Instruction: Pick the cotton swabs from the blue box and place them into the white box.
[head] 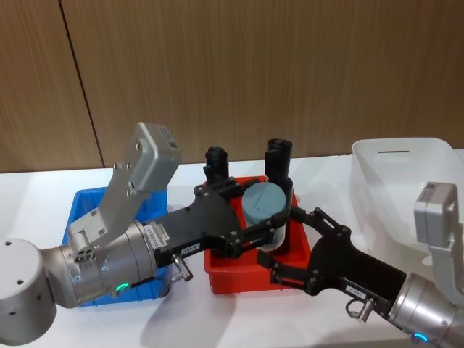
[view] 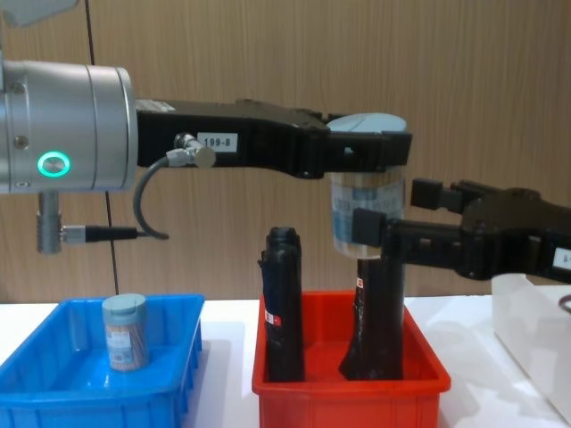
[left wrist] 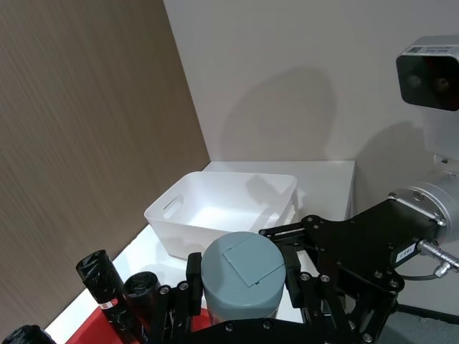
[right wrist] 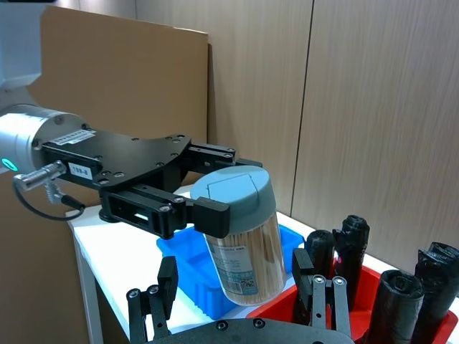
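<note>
Left claw (view: pixel 368 150) pinches a cotton swabs jar (view: pixel 361 192) by its lid above the red bin (view: pixel 348 388). Right claw (view: pixel 406 207) is spread around the jar.

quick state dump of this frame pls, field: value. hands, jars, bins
left hand: shut on lid of held jar, above red bin
held jar: cotton swabs, upright, in the air
right hand: open, fingers beside jar's lower body; contact unclear
blue box: second jar standing inside
white box: robot's right of red bin
red bin: black rolls standing inside
</note>
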`<state>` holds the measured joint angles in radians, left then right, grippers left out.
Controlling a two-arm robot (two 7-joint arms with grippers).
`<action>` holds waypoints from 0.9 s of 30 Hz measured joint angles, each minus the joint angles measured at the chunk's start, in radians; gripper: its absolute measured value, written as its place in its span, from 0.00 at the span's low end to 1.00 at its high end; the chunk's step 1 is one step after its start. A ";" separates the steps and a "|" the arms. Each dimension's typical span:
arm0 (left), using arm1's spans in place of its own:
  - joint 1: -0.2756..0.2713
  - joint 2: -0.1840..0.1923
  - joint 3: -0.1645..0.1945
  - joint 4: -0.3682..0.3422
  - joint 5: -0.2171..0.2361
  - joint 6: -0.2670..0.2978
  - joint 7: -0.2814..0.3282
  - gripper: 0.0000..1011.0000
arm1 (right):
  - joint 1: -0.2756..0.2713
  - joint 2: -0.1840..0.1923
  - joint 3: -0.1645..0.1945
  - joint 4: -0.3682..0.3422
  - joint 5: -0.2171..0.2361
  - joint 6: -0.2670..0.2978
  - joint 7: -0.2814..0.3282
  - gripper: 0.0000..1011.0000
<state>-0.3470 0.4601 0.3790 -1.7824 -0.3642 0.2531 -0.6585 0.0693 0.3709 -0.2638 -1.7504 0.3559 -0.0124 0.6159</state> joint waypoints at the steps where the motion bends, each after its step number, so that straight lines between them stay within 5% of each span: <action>1: 0.000 0.000 0.000 0.000 0.000 0.000 0.000 0.66 | 0.002 -0.001 -0.001 0.002 -0.001 0.000 -0.001 0.99; 27: 0.000 0.000 0.000 0.000 0.000 0.000 0.000 0.66 | 0.038 -0.023 -0.018 0.066 -0.022 -0.021 -0.023 0.99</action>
<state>-0.3470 0.4601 0.3790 -1.7825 -0.3642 0.2532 -0.6584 0.1074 0.3482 -0.2816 -1.6840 0.3339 -0.0329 0.5927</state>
